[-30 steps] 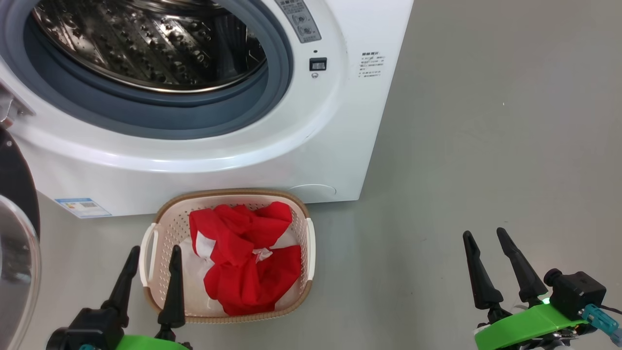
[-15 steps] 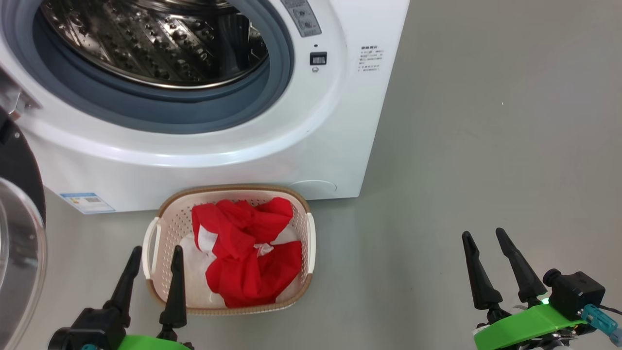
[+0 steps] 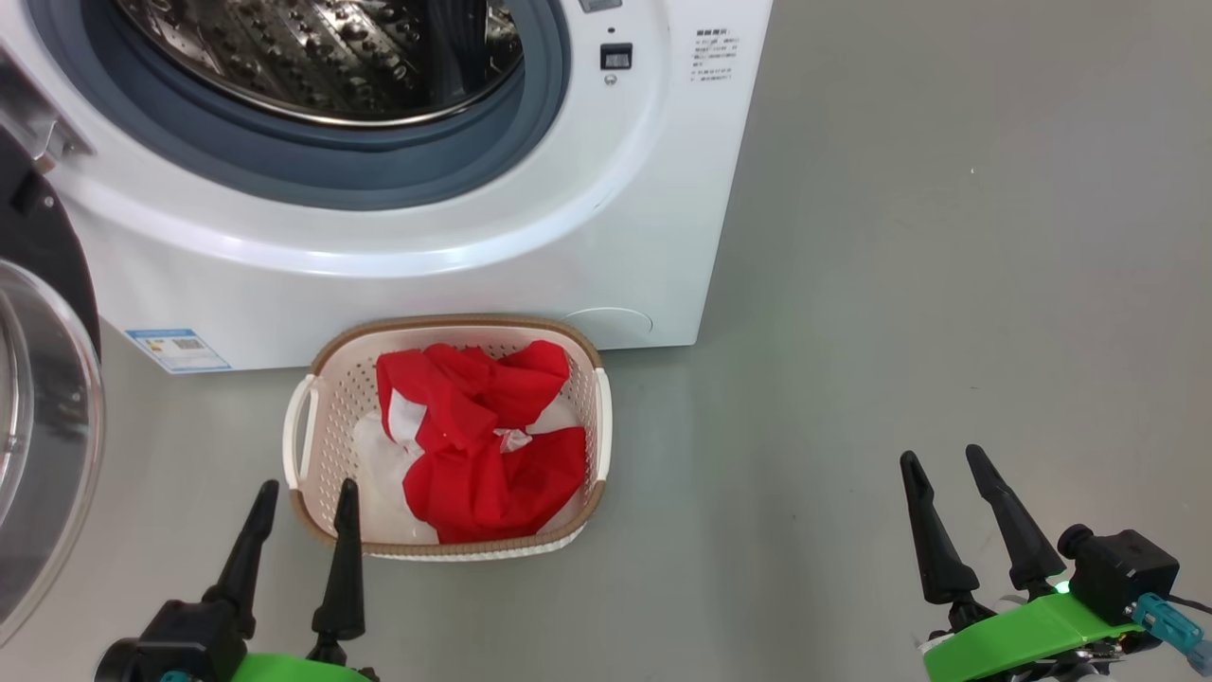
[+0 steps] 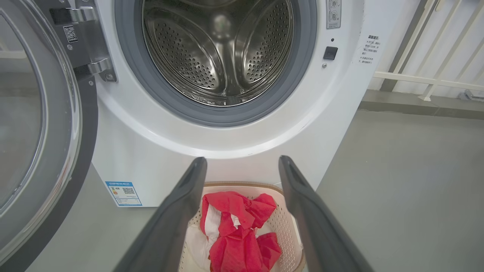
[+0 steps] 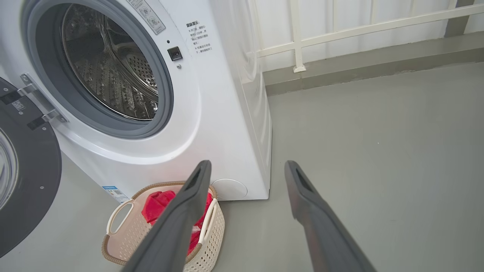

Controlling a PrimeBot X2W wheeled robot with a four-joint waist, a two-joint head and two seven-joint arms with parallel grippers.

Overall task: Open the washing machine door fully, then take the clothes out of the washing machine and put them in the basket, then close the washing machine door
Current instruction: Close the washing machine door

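The white washing machine (image 3: 653, 170) stands with its steel drum (image 4: 219, 49) bare inside. Its door (image 3: 43, 426) hangs swung open at the left; the black rim and glass also show in the left wrist view (image 4: 41, 124) and right wrist view (image 5: 26, 177). On the floor in front sits the basket (image 3: 303, 445) holding the red and white clothes (image 3: 483, 445) (image 4: 238, 230) (image 5: 155, 204). My left gripper (image 3: 305, 488) hovers open just in front of the basket's near left corner. My right gripper (image 3: 945, 458) is open over bare floor to the right.
Grey floor (image 3: 947, 237) stretches to the right of the machine. A white railing (image 5: 340, 30) and a low ledge run behind it. A blue label (image 3: 178, 349) marks the machine's lower left front.
The whole head view has shifted: machine and basket sit higher in the picture, so the camera moved. Both grippers keep their place and stay open.
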